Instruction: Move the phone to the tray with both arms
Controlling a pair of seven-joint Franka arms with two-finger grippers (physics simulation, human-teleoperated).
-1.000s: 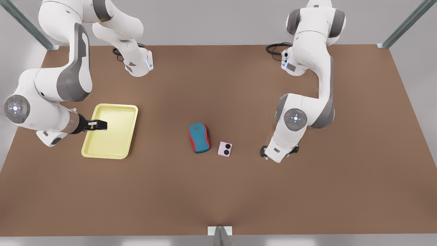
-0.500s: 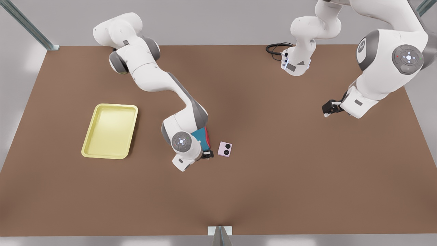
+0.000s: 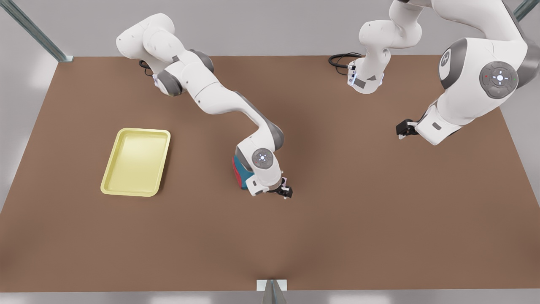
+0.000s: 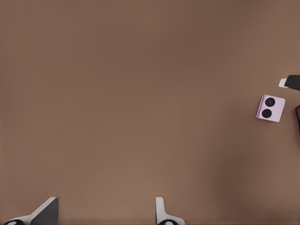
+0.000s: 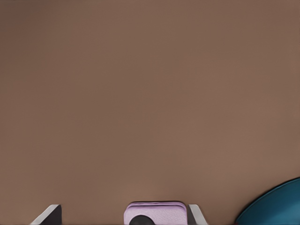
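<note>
Fingers [image 5: 54, 213] on my right gripper [image 3: 283, 192] sit wide apart straddling the phone [image 5: 156, 212] on the surface beside the mouse [image 3: 240, 171], tray [image 3: 110, 169] well off, left gripper [image 3: 403, 127] spread open, waiting far away.

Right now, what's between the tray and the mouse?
Nothing: in the front view, only bare brown table separates the tray from the mouse.
</note>
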